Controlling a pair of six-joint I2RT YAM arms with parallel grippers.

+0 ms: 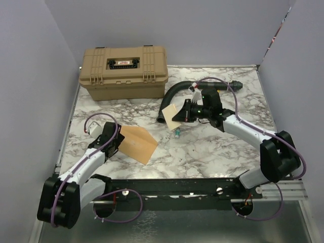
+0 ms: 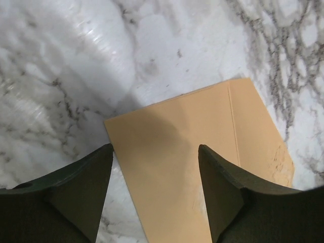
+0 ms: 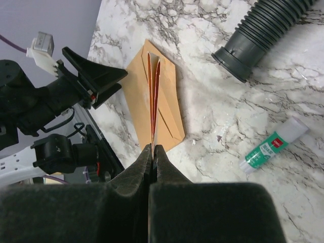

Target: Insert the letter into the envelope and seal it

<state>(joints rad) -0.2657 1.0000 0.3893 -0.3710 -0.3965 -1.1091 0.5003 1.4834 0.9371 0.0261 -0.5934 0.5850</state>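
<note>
The orange-tan envelope (image 1: 138,144) lies flat on the marble table at the left. In the left wrist view it (image 2: 202,131) shows a straight seam; in the right wrist view it (image 3: 171,114) shows diagonal flap creases. My left gripper (image 1: 117,144) is open, its jaws (image 2: 154,149) spread just above the envelope's near left part. My right gripper (image 1: 186,113) is shut on the pale letter (image 1: 173,117) and holds it up on edge above the table's middle. In the right wrist view the letter (image 3: 153,86) shows edge-on, pinched at the fingertips (image 3: 152,148).
A tan toolbox (image 1: 124,71) stands at the back left. A black corrugated hose (image 1: 174,93) curves behind the right gripper and also shows in the right wrist view (image 3: 263,35). A green-and-white glue stick (image 1: 177,133) lies on the table near the letter (image 3: 273,144). Grey walls enclose three sides.
</note>
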